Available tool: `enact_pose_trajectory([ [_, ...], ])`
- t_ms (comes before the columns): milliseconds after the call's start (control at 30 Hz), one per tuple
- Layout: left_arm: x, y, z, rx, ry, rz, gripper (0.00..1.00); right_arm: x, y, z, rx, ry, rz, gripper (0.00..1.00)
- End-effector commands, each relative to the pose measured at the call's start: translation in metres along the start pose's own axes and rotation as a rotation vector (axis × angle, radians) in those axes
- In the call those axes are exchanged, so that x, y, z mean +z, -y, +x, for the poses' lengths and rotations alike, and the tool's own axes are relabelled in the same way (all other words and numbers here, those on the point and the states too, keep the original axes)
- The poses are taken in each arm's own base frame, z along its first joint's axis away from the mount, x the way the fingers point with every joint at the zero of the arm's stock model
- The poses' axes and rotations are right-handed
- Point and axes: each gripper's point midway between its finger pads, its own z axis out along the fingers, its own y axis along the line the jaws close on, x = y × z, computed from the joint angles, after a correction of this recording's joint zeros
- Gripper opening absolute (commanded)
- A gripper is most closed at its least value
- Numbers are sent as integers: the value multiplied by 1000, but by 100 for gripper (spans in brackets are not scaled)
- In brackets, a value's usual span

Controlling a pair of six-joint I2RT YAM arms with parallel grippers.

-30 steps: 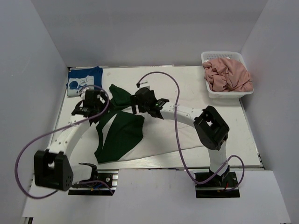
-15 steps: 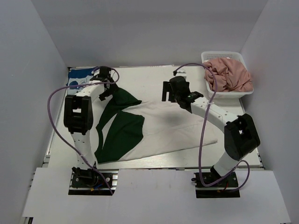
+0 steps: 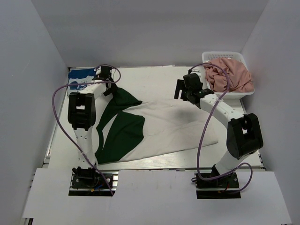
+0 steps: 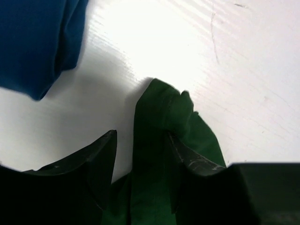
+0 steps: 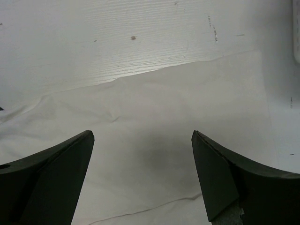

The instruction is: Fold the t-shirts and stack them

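A white t-shirt (image 3: 173,126) with dark green sleeves and side (image 3: 122,133) lies spread on the table. My left gripper (image 3: 107,80) is at the shirt's far left corner. In the left wrist view its jaws (image 4: 140,136) stand a little apart, with the green sleeve tip (image 4: 159,108) lying between them on the table. My right gripper (image 3: 184,93) hovers over the shirt's far edge. It is wide open and empty (image 5: 143,133) above the white cloth (image 5: 154,108). A folded blue t-shirt (image 3: 78,77) lies at the back left (image 4: 33,37).
A white basket (image 3: 225,54) holding crumpled pink t-shirts (image 3: 229,75) stands at the back right, close to my right arm. Grey walls enclose the table on three sides. The bare table (image 5: 140,33) shows beyond the shirt's far edge.
Both grippers moved from the middle of the shirt out to the back. In the last half second the right gripper shifted further right; the left moved a little.
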Motion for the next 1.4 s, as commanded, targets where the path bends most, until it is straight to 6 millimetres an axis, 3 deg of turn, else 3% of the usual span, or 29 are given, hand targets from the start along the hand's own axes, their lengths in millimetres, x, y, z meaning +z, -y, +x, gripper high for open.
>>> enact_pose_trajectory([
  [0, 5, 15, -20, 1, 57, 59, 55, 4, 15, -1, 10, -13, 38, 90],
  [67, 8, 17, -23, 10, 66, 65, 50, 6, 24, -6, 19, -6, 57, 90],
  [167, 12, 18, -27, 11, 67, 53, 33, 10, 42, -11, 5, 3, 122, 90],
  [200, 9, 20, -30, 10, 68, 53, 15, 12, 46, -11, 2, 3, 143, 90],
  [267, 9, 21, -37, 19, 76, 43, 0, 22, 59, -15, -20, 1, 210, 90],
  [333, 6, 20, -37, 30, 68, 37, 0, 32, 69, -16, -37, -17, 274, 90],
  [467, -16, 25, -51, 42, 94, 64, 0, 63, 72, -22, -9, -48, 308, 90],
  [500, -28, 30, -59, 38, 108, 89, 0, 78, 71, -27, 11, -52, 334, 90],
  [600, -47, 33, -63, 49, 100, 111, 0, 91, 89, -26, 32, -88, 478, 90],
  [733, -60, 23, -41, 65, 16, 107, 0, 106, 100, -30, 68, -92, 598, 90],
  [800, -75, 31, -41, 64, 3, 165, 0, 113, 102, -35, 84, -85, 597, 90],
  [967, -101, 29, -29, 63, -32, 181, 0, 127, 102, -24, 109, -127, 588, 90],
  [1100, -109, 20, 1, 45, -111, 194, 0, 130, 107, -7, 108, -156, 605, 90],
  [1200, -118, 14, 12, 27, -135, 200, 0, 134, 111, 6, 103, -181, 613, 90],
  [1367, -131, 7, 29, -2, -186, 202, 0, 143, 109, 20, 89, -212, 604, 82],
])
